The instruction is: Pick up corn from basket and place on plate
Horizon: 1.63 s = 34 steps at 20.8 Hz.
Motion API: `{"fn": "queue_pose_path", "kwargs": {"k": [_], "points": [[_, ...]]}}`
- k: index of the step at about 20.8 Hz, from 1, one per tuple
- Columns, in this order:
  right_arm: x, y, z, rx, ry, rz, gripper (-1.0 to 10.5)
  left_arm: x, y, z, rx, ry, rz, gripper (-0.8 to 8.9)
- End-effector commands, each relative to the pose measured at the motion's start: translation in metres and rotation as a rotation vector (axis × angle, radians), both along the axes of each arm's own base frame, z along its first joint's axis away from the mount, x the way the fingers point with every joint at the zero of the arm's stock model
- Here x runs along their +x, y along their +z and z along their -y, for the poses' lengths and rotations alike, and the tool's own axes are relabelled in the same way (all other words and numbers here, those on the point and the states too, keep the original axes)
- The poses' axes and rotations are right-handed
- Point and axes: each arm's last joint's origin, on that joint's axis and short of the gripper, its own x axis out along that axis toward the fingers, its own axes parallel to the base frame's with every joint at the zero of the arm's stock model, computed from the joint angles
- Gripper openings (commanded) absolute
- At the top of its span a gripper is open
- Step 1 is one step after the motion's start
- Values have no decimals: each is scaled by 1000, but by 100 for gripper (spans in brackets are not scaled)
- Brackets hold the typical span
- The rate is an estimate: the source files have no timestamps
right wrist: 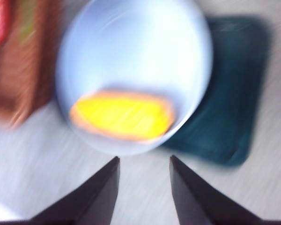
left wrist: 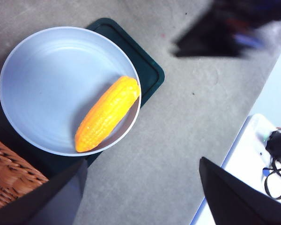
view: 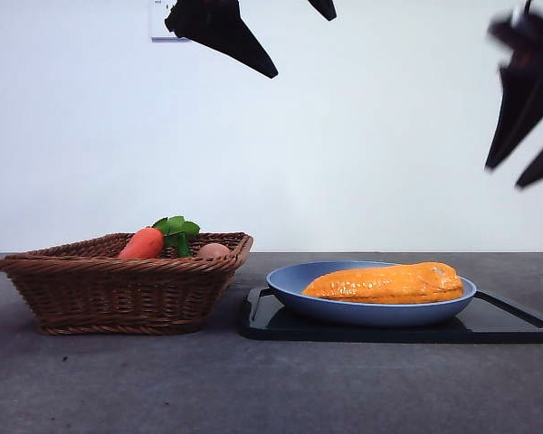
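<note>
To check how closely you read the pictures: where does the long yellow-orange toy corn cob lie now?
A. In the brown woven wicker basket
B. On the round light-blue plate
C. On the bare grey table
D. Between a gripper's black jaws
B: the long yellow-orange toy corn cob lies on the round light-blue plate, apart from the brown woven wicker basket, with no jaws around it.

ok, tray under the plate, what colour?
Black, reading dark green from above. The tray under the plate shows best in the front view.
</note>
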Motion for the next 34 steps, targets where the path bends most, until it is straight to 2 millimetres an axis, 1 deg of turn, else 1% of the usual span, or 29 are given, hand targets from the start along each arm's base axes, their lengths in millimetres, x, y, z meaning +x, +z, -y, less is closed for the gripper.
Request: {"fn": "queue_pose_path", "kwargs": {"k": [1, 2, 4, 6, 7, 8, 11, 19, 30, 32, 34], "points": [[-22, 20, -10, -19, 94, 57, 178, 3, 2, 5, -2, -22, 13, 371], [-34, 28, -13, -15, 121, 79, 178, 2, 1, 5, 0, -22, 10, 342], [-52, 40, -19, -8, 161, 124, 160, 2, 1, 4, 5, -22, 5, 259], [-65, 47, -22, -3, 195, 156, 79, 1, 0, 4, 14, -22, -6, 144], [-69, 49, -23, -6, 216, 170, 26, 1, 0, 3, 17, -22, -9, 80], [-72, 50, -24, -13, 242, 186, 2, 1, 0, 3, 18, -23, -11, 15], [-75, 50, -26, -18, 263, 183, 2, 1, 0, 3, 22, -25, -11, 7], [-73, 52, -26, -12, 259, 213, 2, 4, 4, 7, -23, -24, 41, 8], [-69, 55, -27, -6, 256, 262, 2, 15, 19, 16, -157, -41, 227, 8], [-69, 55, -27, -5, 256, 270, 2, 20, 21, 14, -150, -72, 311, 8], [-68, 56, -27, -3, 255, 280, 2, 22, 27, 5, -156, -45, 336, 8]]}}
